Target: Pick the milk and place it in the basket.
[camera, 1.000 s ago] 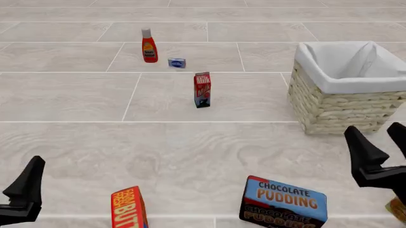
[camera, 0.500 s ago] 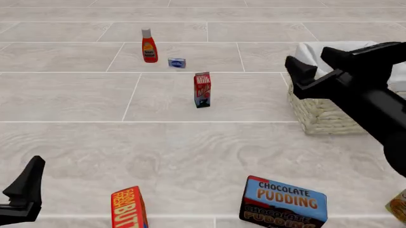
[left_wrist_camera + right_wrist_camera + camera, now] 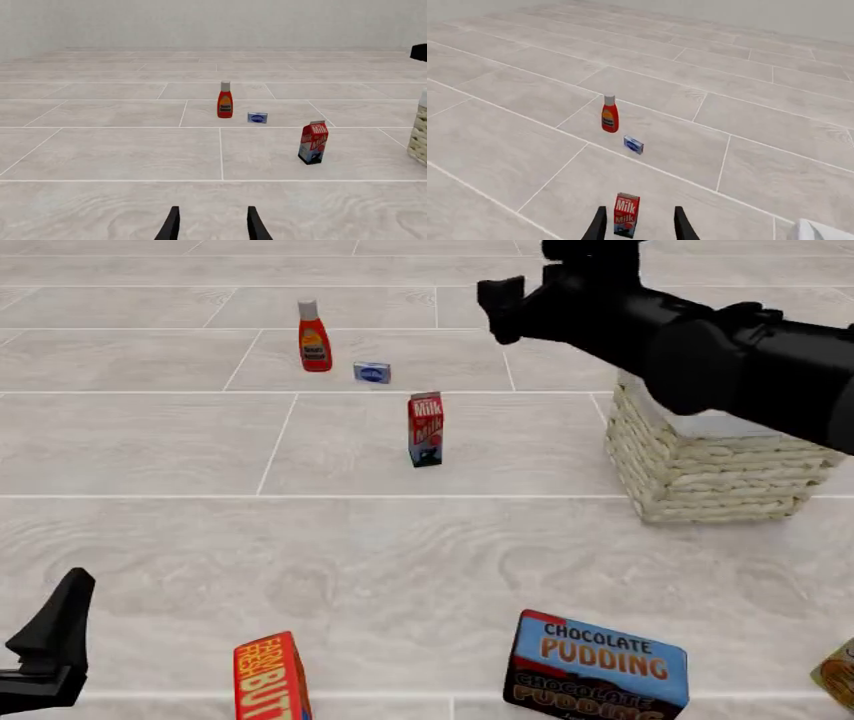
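milk (image 3: 426, 429): upright, mid-surface, untouched
basket (image 3: 707, 465): right edge, top hidden behind right arm
right fingers (image 3: 639, 223): spread, empty
left fingers (image 3: 211, 223): spread, empty, only tips visible

the right gripper (image 3: 640, 223) shows two dark fingertips (image 3: 598, 225) spread apart, with the milk (image 3: 626, 215) standing upright on the tiled table (image 3: 514, 150) in the gap between them, clear of both. beyond the carton lie a small blue packet (image 3: 633, 144) and, farther off, an upright red ketchup bottle (image 3: 609, 114) with a white cap. a pale corner of the basket (image 3: 820, 231) peeks in at the frame's edge.
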